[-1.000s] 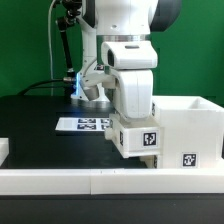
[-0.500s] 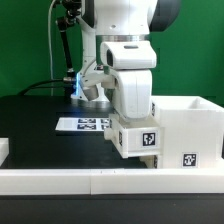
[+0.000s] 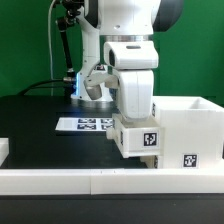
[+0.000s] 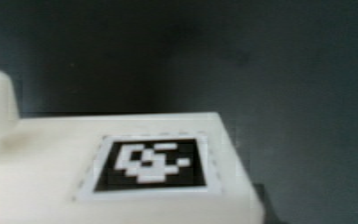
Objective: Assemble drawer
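Observation:
The drawer's large white hollow shell (image 3: 188, 128) stands at the exterior view's right, with a tag low on its front. A smaller white tray (image 3: 138, 141) with a black-and-white tag sits against the shell's left side, directly under my gripper (image 3: 134, 114). The gripper's hand comes straight down onto the tray, and the tray hides its fingers. In the wrist view the tray's tagged white face (image 4: 151, 164) fills the lower part at very close range, with the dark table behind it. No fingers show there. The second tray shows partly below the first in the exterior view.
The marker board (image 3: 84, 124) lies flat on the black table to the left of the tray. Long low white rails (image 3: 90, 181) run along the front edge, and a white piece (image 3: 4, 149) sits at the far left. Cables hang behind the arm's base.
The arm's hand has shifted very slightly toward the exterior view's right. The tray and the shell stay where they were.

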Motion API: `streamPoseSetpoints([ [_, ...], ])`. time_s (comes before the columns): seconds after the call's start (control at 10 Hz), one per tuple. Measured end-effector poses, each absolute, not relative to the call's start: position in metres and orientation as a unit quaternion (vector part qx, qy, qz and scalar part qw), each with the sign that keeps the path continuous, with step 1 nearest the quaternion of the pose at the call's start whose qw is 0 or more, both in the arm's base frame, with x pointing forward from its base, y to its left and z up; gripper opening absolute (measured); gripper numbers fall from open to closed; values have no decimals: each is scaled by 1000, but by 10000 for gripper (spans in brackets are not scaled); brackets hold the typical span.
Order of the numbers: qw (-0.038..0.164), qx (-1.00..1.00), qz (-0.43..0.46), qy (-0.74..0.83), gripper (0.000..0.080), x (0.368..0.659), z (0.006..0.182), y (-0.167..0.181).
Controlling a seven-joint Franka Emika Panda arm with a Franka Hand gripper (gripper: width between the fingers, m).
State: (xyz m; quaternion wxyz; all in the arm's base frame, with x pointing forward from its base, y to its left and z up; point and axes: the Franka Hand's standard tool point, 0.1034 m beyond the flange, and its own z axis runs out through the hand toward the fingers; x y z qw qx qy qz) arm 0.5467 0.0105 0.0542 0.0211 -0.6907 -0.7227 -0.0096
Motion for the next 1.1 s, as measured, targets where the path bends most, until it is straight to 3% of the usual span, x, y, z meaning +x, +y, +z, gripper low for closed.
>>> streamPoseSetpoints([
  [0.7,18,-706,-14,-708,44,548,54,11],
  [0.8,18,-706,-14,-707,122,548,54,11],
  [0.9,18,-706,-14,-708,122,548,54,11],
  [1.0,19,-705,-12,-709,306,545,53,11],
  [1.1,20,-705,-11,-709,306,544,55,11],
])
